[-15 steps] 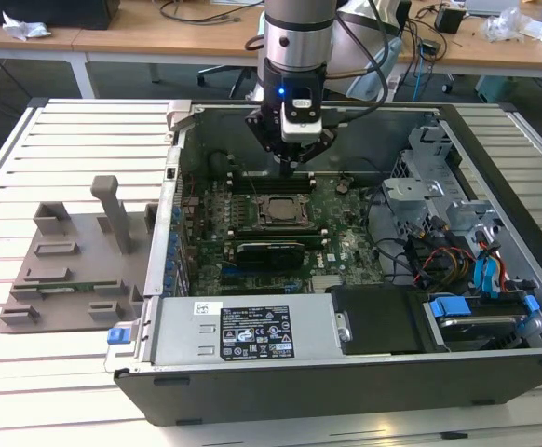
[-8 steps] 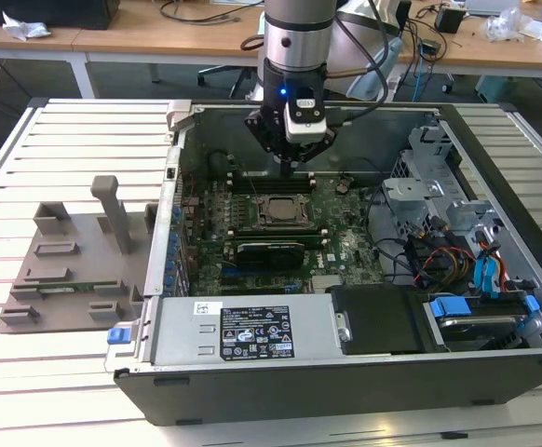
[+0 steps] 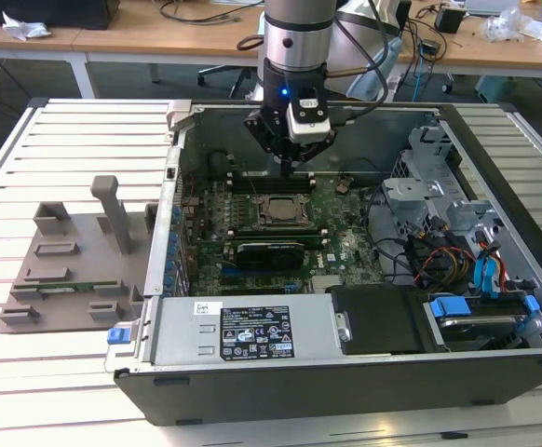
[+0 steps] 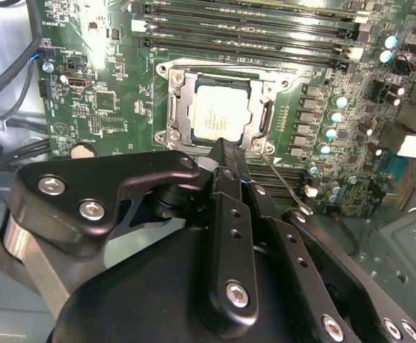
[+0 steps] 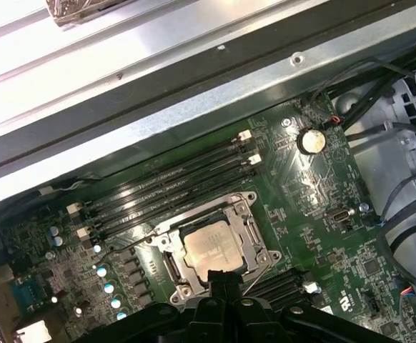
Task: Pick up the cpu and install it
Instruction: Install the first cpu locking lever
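Observation:
The cpu [image 4: 219, 114] [image 5: 209, 250], a silvery square chip, lies flat inside the open metal socket frame [image 4: 179, 107] [image 5: 247, 221] on the green motherboard [image 3: 345, 247]. In the exterior view the socket frame [image 3: 276, 210] sits in the middle of the open computer case. My gripper [image 3: 291, 160] hangs over the board just behind the socket. In both wrist views its black fingers [image 4: 231, 163] [image 5: 221, 280] come together to a narrow tip at the chip's edge. The gripper [image 4: 226, 146] [image 5: 219, 275] is shut with nothing held between the fingers.
Rows of black memory slots [image 4: 251, 28] [image 5: 172, 189] run beside the socket. A thin wire lever [image 4: 283, 182] sticks out from the frame. The case wall [image 5: 194, 107], a drive cage with cables [image 3: 457, 233] and the power supply [image 3: 252, 331] ring the board. A grey fixture plate [image 3: 75, 251] lies outside the case.

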You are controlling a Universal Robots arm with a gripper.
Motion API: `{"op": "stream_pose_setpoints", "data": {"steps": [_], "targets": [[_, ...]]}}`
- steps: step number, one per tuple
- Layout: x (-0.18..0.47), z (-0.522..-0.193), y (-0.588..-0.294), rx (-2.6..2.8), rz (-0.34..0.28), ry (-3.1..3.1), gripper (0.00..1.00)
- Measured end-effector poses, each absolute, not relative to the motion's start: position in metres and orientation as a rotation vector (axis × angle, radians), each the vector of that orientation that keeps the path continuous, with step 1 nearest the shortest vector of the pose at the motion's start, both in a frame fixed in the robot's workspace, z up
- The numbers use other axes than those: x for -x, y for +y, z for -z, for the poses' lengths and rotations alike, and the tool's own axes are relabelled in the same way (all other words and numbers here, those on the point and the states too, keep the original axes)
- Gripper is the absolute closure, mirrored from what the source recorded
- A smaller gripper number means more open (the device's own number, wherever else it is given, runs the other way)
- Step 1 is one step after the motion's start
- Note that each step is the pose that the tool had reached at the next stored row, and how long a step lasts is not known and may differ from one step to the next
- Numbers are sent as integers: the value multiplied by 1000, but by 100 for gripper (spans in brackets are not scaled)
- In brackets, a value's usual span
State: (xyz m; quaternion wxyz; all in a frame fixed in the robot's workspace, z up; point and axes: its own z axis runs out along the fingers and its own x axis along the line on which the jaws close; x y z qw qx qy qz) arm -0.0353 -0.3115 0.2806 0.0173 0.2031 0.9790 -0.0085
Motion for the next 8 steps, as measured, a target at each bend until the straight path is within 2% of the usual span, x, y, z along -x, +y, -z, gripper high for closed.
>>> {"op": "stream_pose_setpoints", "data": {"steps": [8], "targets": [[35,-281,-312,-566,25,3055,89]]}}
